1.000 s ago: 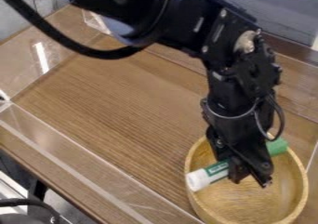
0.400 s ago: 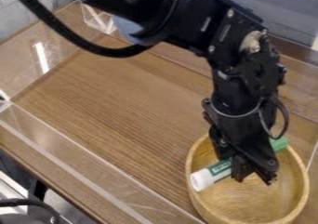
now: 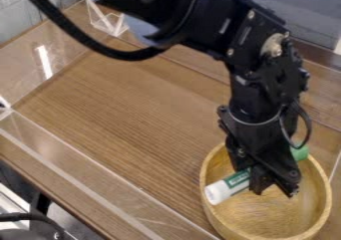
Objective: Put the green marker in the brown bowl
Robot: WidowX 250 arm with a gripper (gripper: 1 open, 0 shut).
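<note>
The green marker lies tilted inside the brown bowl at the lower right; its white end points lower left and its green cap peeks out upper right of the fingers. My gripper points steeply down into the bowl and is shut on the marker's middle. The black fingers hide the centre of the marker, and whether the marker rests on the bowl's floor cannot be told.
The bowl stands on a wooden table with a clear acrylic wall along its left and front edges. Black cables hang from the arm at upper left. The table's right edge runs close to the bowl.
</note>
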